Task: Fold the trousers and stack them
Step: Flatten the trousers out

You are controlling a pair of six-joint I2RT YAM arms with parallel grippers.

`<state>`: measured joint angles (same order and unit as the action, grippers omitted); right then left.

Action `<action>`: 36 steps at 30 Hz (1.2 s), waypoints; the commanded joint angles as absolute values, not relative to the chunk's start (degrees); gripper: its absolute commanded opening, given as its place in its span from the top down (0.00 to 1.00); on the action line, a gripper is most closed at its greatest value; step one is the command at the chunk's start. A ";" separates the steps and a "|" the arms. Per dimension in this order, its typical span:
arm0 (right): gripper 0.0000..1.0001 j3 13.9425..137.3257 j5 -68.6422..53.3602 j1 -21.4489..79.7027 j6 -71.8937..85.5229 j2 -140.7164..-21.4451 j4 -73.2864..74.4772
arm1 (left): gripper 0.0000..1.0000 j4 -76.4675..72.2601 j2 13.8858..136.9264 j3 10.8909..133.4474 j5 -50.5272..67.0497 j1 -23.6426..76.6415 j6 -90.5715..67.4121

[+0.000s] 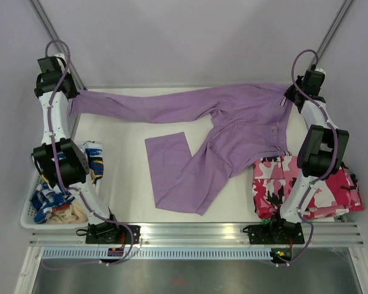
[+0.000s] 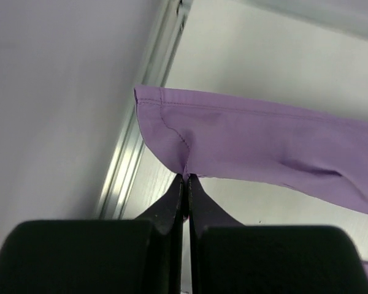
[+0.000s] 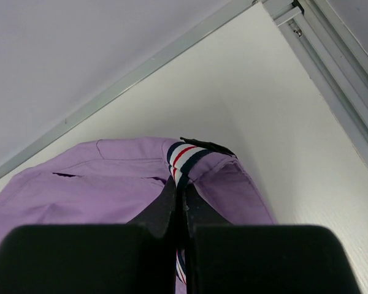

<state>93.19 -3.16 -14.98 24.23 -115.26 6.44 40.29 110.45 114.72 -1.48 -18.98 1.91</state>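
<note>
Left gripper (image 2: 186, 177): jaws pressed tight together, and there it is, a pinch of hem caught right at the fingertips. The leg cuff of the long lilac-purple thin cloth trousers (image 2: 264, 141) fans out just beyond them.
Right gripper (image 3: 179, 184): jaws clamped too, biting the waistband edge. A red, white and navy striped ribbon tab (image 3: 183, 153) sits right at the tips.
Trousers from above (image 1: 233, 122): spread on the white table (image 1: 129, 184) between the two hands. One leg is stretched long from the left gripper (image 1: 73, 98) across to the waist at the right gripper (image 1: 289, 98).
Only the top view shows: the second leg, slanting back from the crotch toward the arm bases, its end doubled over on itself.
Only the wrist views show: how narrow each grip is and the stitched seam at the cuff.
Back from the right hand: a folded pink, white and black camouflage garment (image 1: 267, 184), beside that arm's base, its edge meeting the trousers' seat.
Back from the left hand: a white plastic basket (image 1: 26, 222) holding blue-and-white patterned clothing (image 1: 49, 199), well apart from the purple cloth.
</note>
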 commanded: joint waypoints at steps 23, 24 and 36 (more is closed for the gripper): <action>1.00 125.60 2.72 -15.29 9.14 -138.60 11.16 | 0.98 6.44 128.24 109.52 1.75 -19.42 -17.13; 1.00 125.68 3.86 -15.29 8.97 -138.78 11.08 | 0.98 4.41 128.15 109.16 3.06 -19.42 -18.79; 1.00 128.23 9.05 -15.29 10.46 -140.88 10.55 | 0.91 3.77 137.37 123.12 2.55 -18.54 -18.55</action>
<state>124.09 6.37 -14.90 10.70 -139.72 13.04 6.33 135.06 119.48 3.18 -18.37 -17.37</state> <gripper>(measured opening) 0.011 0.069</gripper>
